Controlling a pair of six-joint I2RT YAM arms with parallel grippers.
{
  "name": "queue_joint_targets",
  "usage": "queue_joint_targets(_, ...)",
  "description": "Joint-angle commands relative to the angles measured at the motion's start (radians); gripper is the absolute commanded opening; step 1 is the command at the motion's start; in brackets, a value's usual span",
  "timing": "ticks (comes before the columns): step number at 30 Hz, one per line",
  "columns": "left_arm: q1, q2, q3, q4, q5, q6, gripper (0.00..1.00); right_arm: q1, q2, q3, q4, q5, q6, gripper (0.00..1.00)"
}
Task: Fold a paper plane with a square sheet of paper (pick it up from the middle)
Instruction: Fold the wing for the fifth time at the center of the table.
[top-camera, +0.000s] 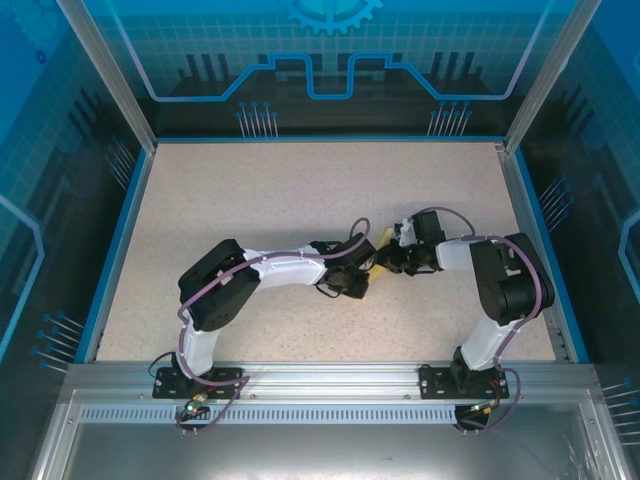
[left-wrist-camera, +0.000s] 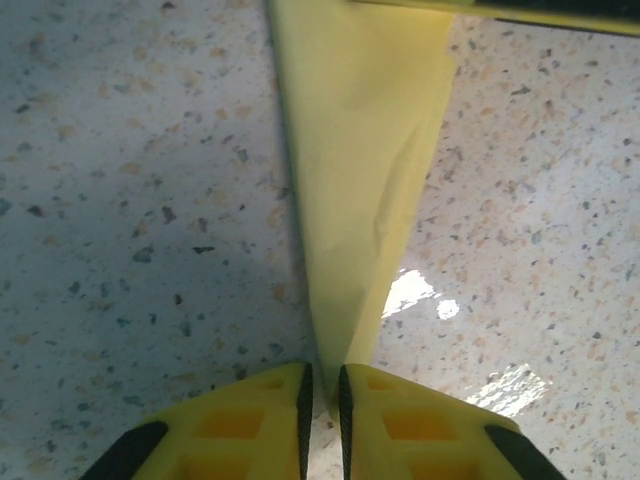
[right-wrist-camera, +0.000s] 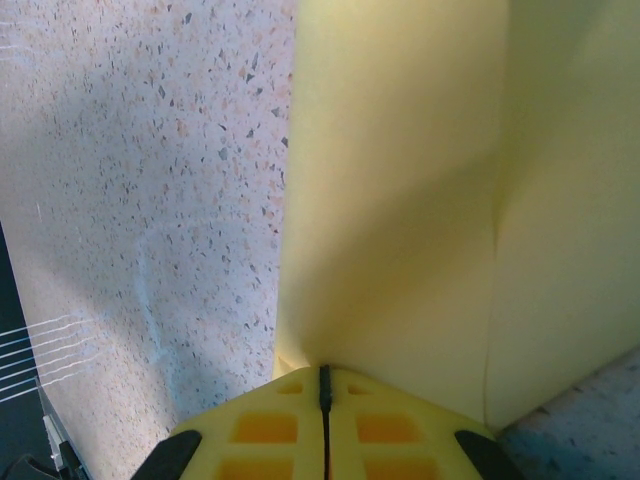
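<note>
Speckled tabletop (top-camera: 300, 200). Paper plane (left-wrist-camera: 360, 150) centre-right in the top view, between my grippers. My left gripper (left-wrist-camera: 322, 392) is closing on its narrow tip; my right gripper (right-wrist-camera: 324, 385) is clamped on its broad part.

Clamping the right hand (right-wrist-camera: 323, 385) on the lower edge of the pale-yellow paper (right-wrist-camera: 400, 180), the two yellow fingers (right-wrist-camera: 265, 428) pressing together (just a thin dark seam showing between them). Rising away from the fingertips and spreading across the right side, over the speckled tabletop (right-wrist-camera: 150, 200). Bending along an upright crease right of centre, with the panel beyond it sitting in cooler shade. Keeping a straight left edge, and shading the tabletop just beside it. Leaving a small corner of tabletop showing at lower right (bluish, in shadow).
</note>
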Motion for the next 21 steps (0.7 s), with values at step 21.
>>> queue_joint_targets(21,-0.068,0.088,0.097,-0.261,-0.355,0.159,0.03,-0.004,-0.031,-0.021,-0.122,0.099,-0.029,0.08)
